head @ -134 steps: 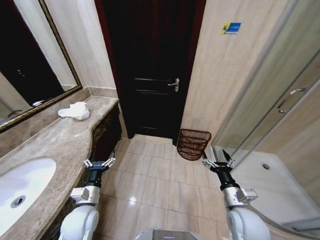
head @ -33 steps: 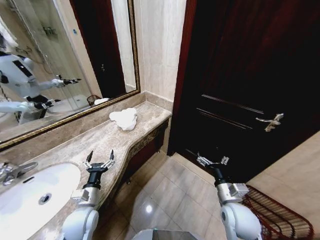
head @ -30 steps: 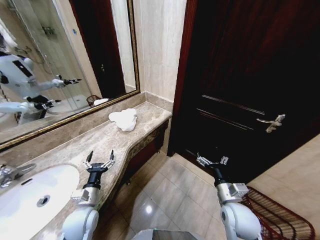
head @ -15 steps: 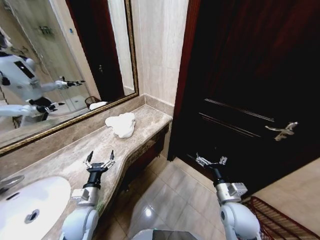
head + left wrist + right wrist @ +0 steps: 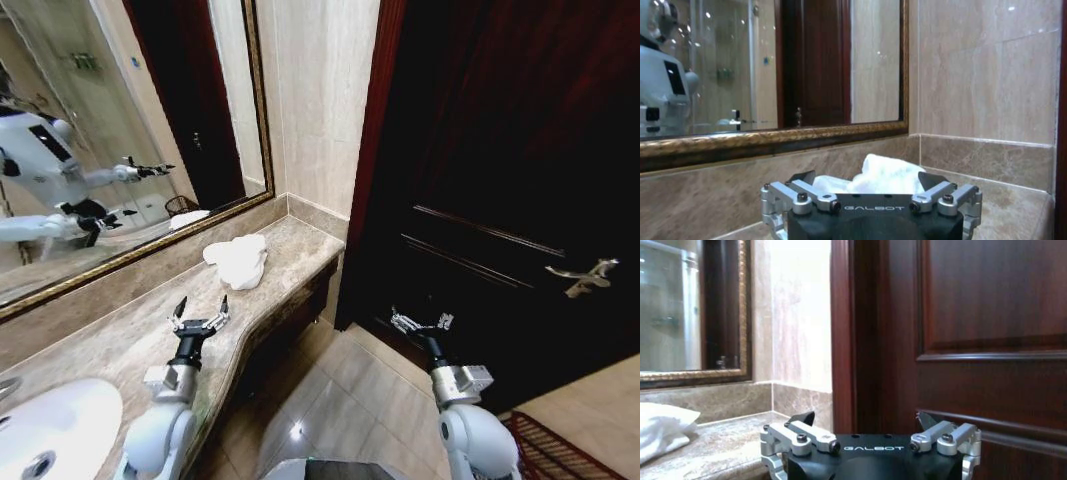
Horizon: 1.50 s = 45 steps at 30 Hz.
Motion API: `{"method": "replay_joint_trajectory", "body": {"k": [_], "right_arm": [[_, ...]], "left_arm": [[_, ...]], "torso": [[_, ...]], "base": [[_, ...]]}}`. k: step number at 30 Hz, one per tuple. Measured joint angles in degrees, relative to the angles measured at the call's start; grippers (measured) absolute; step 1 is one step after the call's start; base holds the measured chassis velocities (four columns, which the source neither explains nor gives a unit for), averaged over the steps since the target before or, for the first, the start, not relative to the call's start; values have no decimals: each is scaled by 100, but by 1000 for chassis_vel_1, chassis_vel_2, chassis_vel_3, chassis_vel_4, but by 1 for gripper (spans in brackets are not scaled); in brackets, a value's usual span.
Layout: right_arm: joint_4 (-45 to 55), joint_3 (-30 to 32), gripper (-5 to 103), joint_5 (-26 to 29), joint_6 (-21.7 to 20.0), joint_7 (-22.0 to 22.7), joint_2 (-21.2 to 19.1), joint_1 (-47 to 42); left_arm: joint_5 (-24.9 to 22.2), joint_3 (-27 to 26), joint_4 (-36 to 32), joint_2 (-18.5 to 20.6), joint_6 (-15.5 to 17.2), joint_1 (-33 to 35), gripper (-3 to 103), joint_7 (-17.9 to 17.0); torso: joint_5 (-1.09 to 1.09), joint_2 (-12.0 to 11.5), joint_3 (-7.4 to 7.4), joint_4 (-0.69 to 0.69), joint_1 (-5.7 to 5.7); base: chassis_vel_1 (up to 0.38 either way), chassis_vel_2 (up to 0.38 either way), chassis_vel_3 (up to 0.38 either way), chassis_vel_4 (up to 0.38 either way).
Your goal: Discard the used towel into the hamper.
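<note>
Head view has my left gripper (image 5: 200, 322) spread open short of the towel (image 5: 237, 261), the right gripper (image 5: 421, 322) open too; reaching carelessly could shove it along the surface (image 5: 130, 335).

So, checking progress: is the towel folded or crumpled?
Crumpled: the white towel lies bunched in a loose heap on the marble counter.

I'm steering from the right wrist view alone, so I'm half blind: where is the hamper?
Observer: The hamper stands on the floor to the robot's right, beside the dark door.
Operator: And the left claw?
Observer: The left claw hovers open over the counter, short of the towel, touching nothing.
Operator: Is the whole towel on the counter?
Observer: Yes, it lies crumpled near the counter's far end, below the mirror.
</note>
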Motion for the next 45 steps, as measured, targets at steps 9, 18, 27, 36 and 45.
{"method": "replay_joint_trajectory", "body": {"k": [9,18,27,36,45], "right_arm": [[-185,28,100,-35,255,-82,-21,-53],[-364,131,100,-31,278,62,-239,73],[-533,217,100,-23,258,244,-422,215],[-617,190,100,-42,190,312,-520,332],[-626,197,100,-13,186,321,-577,367]], "left_arm": [[-932,233,308,1001,933,-1119,100,-485],[-1774,1197,1246,1677,1814,-2692,100,-1155],[-2242,2139,1804,1751,2331,-3698,100,-1744],[-2599,2086,2138,1831,2607,-3963,100,-1947],[-2844,2458,2982,1851,2707,-4497,100,-2091]], "torso": [[2,1,-1,-2,-5],[3,1,0,0,-3],[3,1,0,0,-2],[2,1,-1,0,-2],[2,1,-1,-1,-3]], "base": [[-14,20,27,-7],[0,0,0,0],[0,0,0,0],[0,0,0,0],[0,0,0,0]]}}
